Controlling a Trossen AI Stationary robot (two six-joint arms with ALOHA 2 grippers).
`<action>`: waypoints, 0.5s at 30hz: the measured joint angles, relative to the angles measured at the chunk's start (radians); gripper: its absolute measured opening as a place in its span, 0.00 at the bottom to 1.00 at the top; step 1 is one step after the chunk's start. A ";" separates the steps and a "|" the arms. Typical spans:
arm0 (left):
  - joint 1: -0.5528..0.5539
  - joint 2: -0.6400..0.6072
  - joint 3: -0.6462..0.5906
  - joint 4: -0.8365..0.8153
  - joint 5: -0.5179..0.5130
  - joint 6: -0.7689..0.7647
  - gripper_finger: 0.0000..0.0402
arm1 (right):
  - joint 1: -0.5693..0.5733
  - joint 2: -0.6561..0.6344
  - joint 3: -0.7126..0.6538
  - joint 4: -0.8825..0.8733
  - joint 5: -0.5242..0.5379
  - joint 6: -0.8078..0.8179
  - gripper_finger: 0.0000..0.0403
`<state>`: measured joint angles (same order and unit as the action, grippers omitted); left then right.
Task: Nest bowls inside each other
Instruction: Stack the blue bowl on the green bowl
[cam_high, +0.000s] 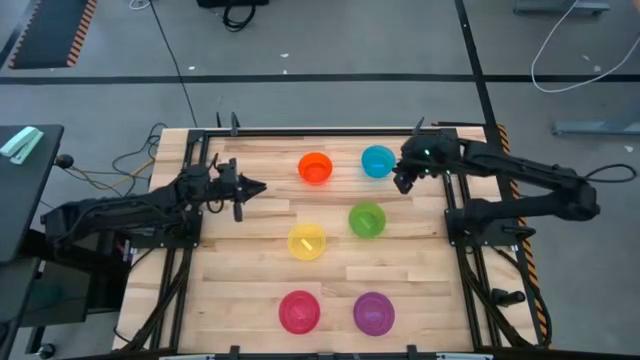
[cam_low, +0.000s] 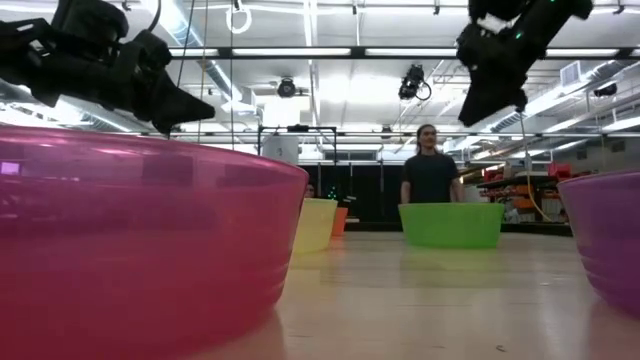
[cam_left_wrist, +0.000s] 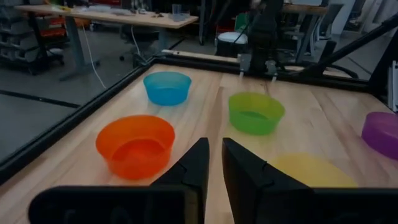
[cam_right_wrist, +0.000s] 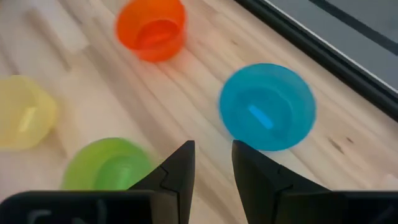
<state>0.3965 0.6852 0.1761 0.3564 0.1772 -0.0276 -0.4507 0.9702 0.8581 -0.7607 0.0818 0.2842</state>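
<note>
Six small bowls stand apart on their bases on the wooden table: orange (cam_high: 315, 168), blue (cam_high: 377, 161), green (cam_high: 367, 220), yellow (cam_high: 307, 242), pink-red (cam_high: 299, 311) and purple (cam_high: 373, 313). None sits inside another. My right gripper (cam_high: 403, 182) hovers just right of the blue bowl (cam_right_wrist: 267, 107), above the table, its fingers a little apart (cam_right_wrist: 213, 149) and holding nothing. My left gripper (cam_high: 255, 188) waits above the table left of the orange bowl (cam_left_wrist: 135, 144), its fingers almost together (cam_left_wrist: 214, 165) and empty.
A black metal frame (cam_high: 448, 215) runs along the table's left, right and far edges. Bare wood lies between the two far bowls and the middle pair, and left of the yellow bowl. A person (cam_low: 430, 170) stands in the room beyond the far edge.
</note>
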 joint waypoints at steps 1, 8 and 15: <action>0.000 0.006 0.000 0.013 0.000 0.006 0.13 | -0.031 0.018 0.000 0.008 -0.015 -0.017 0.29; 0.000 0.022 0.001 0.038 0.000 0.014 0.13 | -0.212 0.135 0.000 0.030 -0.096 -0.071 0.29; 0.000 0.022 0.000 0.038 0.000 0.016 0.12 | -0.278 0.238 0.000 0.080 -0.109 -0.078 0.28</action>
<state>0.3965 0.7071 0.1764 0.3946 0.1772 -0.0120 -0.7285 1.2084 0.8585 -0.6808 -0.0277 0.2058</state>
